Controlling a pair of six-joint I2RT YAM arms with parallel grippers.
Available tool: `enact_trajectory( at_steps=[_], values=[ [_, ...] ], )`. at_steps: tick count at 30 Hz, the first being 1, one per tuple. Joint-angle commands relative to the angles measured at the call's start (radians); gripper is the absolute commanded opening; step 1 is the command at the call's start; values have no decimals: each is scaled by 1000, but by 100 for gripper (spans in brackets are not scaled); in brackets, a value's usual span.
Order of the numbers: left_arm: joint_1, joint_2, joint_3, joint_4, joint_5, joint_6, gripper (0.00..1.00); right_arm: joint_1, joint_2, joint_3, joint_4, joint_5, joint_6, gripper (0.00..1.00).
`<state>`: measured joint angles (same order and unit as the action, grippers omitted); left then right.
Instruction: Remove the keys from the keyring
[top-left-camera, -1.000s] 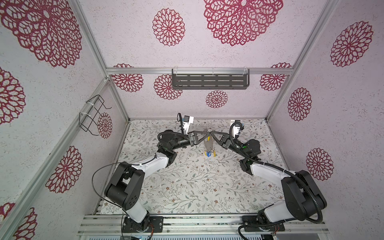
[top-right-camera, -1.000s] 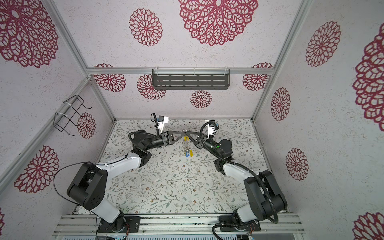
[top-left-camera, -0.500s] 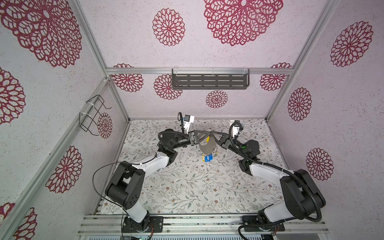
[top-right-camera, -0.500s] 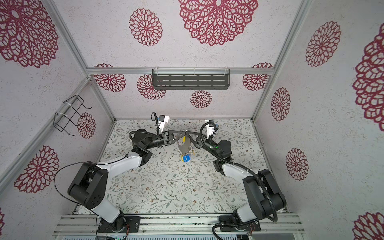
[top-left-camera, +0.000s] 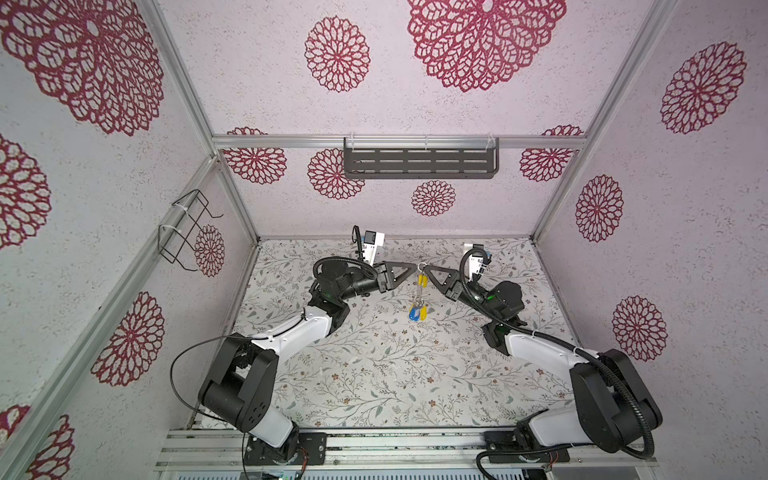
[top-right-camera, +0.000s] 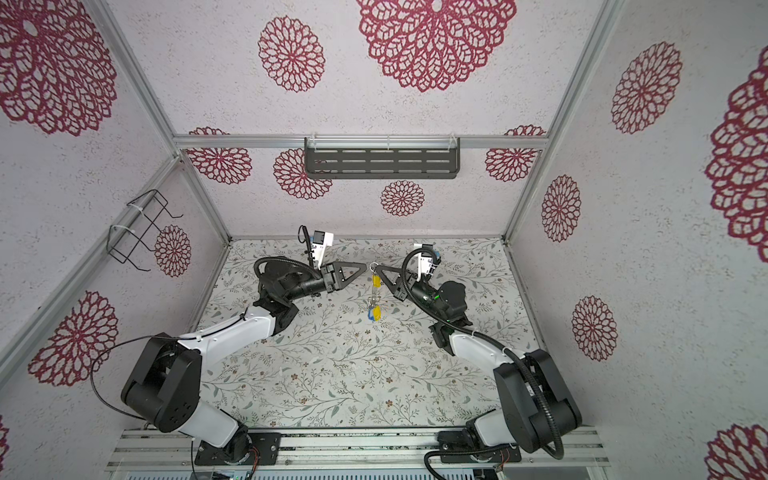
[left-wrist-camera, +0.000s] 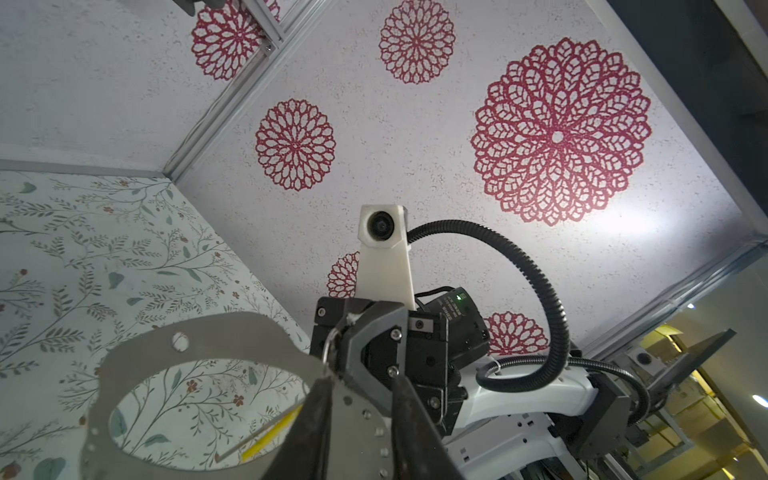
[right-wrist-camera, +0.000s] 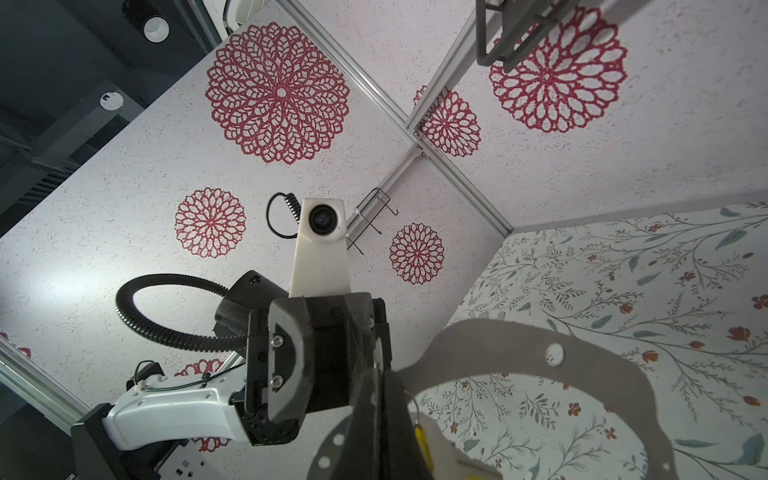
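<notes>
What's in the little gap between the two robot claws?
A small silver ring, with a yellow key and the grey keyring hanging under it, between the left gripper and right gripper. Both top views show it.

In both top views the keyring (top-left-camera: 420, 296) (top-right-camera: 376, 296) hangs edge-on, a thin sliver whose holes cannot be made out. The keys (top-left-camera: 417, 312) under it bunch too small to count.

In the left wrist view the picture's edge cuts off the plate's lower part and the left claw (left-wrist-camera: 359, 376). One finger half hides a yellow key (left-wrist-camera: 272, 434). Whether those fingers touch the plate cannot be told.

In the right wrist view the right claw (right-wrist-camera: 376, 386) covers the rim it pinches.
</notes>
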<state>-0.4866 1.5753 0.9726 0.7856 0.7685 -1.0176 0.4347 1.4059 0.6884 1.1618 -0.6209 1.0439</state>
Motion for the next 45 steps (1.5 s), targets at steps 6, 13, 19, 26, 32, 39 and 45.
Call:
enact_trajectory(
  at_steps=[6,13,19,26,32,39,45],
  values=[
    [-22,32,37,-7,-19,18,19,16,12,23,217,32,90,0],
    [-22,29,35,33,-2,-2,23,24,11,22,186,38,61,0],
    [-18,24,19,69,3,-17,29,17,1,23,149,46,41,0],
    [-16,33,27,89,11,-34,15,19,7,34,151,31,46,0],
    [-23,76,38,146,19,-77,12,32,15,46,176,7,57,0],
    [-27,91,50,164,27,-94,5,43,20,47,171,2,51,0],
    [-27,77,50,135,30,-74,0,46,24,42,163,7,43,0]
  ],
)
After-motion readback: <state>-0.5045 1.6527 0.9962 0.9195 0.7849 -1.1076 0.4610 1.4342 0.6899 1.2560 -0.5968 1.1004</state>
